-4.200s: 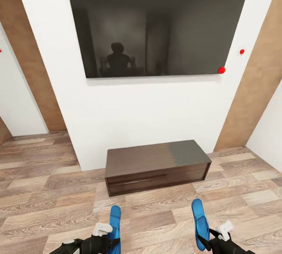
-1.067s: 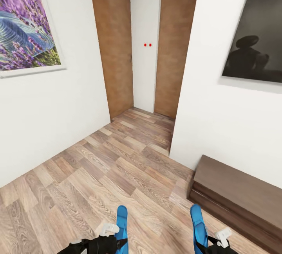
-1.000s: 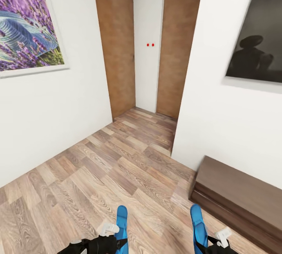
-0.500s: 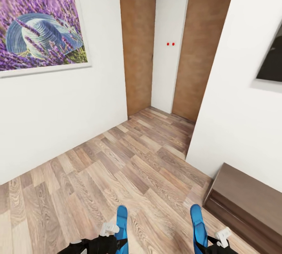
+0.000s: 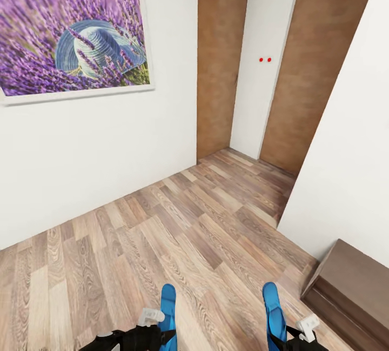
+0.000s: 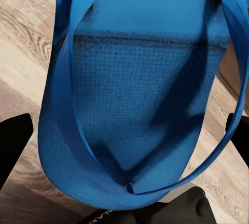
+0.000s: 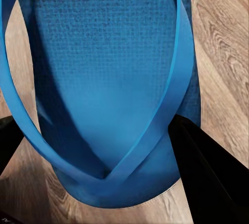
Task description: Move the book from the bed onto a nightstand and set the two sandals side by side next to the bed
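Observation:
Two bright blue sandals stick out forward over the wood-plank floor (image 5: 178,232). My left gripper (image 5: 154,333) is shut on the toe end of the left sandal (image 5: 168,303). In the left wrist view, this sandal (image 6: 140,89) lies sole and straps towards the camera between the black fingers (image 6: 13,141). My right gripper (image 5: 296,336) is shut on the right sandal (image 5: 274,313). The right wrist view shows that sandal (image 7: 104,79) up close, with a black finger (image 7: 207,177) against its edge. The book, the bed and the nightstand are out of view.
A white wall with a purple lavender painting (image 5: 70,37) runs along the left. Two brown doors (image 5: 219,64) (image 5: 319,70) flank a narrow passage ahead. A white wall juts in at the right, with a long dark bench-like unit (image 5: 351,286) at its foot.
The whole view has swung left: the dark wall panel has slid out to the right and the painting has come in. Both grippers still hold their sandals in the same pose.

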